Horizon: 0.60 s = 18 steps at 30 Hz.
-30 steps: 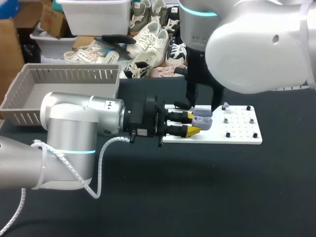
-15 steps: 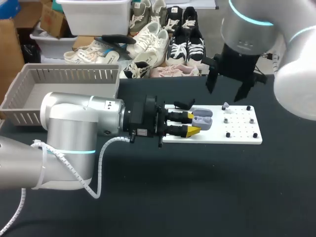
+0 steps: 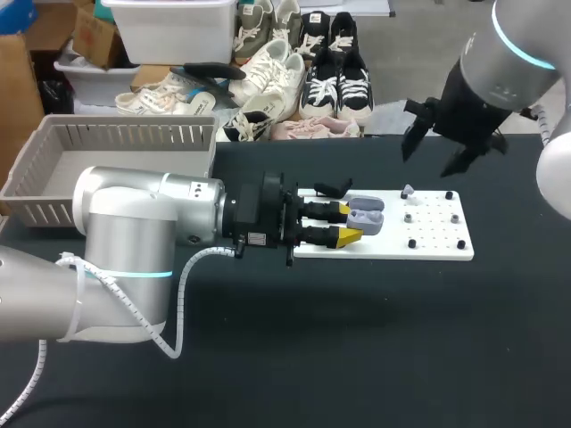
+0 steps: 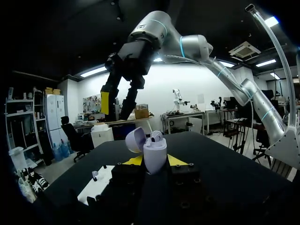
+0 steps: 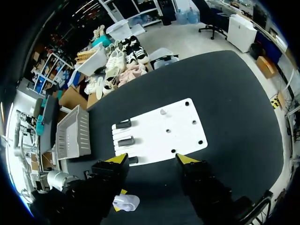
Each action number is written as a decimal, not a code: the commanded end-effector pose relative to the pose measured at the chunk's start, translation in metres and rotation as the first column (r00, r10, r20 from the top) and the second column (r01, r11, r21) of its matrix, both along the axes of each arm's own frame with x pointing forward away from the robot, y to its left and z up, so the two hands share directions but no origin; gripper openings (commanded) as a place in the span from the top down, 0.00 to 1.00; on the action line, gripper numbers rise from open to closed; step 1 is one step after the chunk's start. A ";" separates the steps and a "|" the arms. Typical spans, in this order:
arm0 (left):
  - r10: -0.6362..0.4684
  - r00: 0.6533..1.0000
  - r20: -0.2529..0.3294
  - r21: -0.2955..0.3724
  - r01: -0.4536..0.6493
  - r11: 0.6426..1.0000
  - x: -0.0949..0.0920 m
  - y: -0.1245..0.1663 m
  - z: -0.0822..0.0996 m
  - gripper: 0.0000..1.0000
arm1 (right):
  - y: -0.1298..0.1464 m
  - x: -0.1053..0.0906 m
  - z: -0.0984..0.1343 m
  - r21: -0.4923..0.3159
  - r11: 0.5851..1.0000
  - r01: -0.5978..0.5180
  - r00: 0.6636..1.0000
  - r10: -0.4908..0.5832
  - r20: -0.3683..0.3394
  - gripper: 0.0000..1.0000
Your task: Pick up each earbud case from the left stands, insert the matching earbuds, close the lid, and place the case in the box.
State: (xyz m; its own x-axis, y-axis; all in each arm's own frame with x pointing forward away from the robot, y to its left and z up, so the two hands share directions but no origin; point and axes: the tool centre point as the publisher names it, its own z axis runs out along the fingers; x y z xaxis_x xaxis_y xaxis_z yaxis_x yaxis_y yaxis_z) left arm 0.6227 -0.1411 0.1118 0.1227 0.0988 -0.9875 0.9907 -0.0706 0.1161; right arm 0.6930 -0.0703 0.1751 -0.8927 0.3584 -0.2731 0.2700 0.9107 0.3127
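Left gripper (image 3: 350, 224) pinches the lilac earbud case (image 3: 366, 216) from both sides, lid open, over the left part of the white board (image 3: 437, 242). Right gripper (image 3: 443, 153) hangs high above the board's far right edge, fingers spread, holding nothing. Grey box (image 3: 53, 192) sits at the table's far left corner, well apart from the board.

right claw (image 3: 433, 156) | high above white board (image 3: 437, 242) | swung rightward
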 end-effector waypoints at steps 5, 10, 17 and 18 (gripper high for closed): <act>0.001 1.000 0.001 -0.003 -0.001 1.000 0.000 0.000 -0.001 1.00 | 0.001 0.033 -0.037 -0.018 0.999 -0.044 0.997 0.042 -0.059 0.43; 0.001 1.000 0.001 -0.003 -0.001 1.000 0.000 0.000 -0.001 1.00 | -0.004 0.045 -0.053 -0.023 0.999 -0.037 0.996 0.035 -0.077 0.49; 0.001 1.000 0.001 -0.003 -0.001 1.000 0.000 0.000 -0.001 1.00 | -0.014 0.057 -0.082 -0.053 0.999 -0.012 0.992 0.005 -0.128 0.47; 0.001 1.000 0.001 -0.003 -0.001 1.000 0.000 0.000 -0.001 1.00 | -0.015 0.057 -0.085 -0.052 0.999 -0.010 0.991 0.003 -0.133 0.46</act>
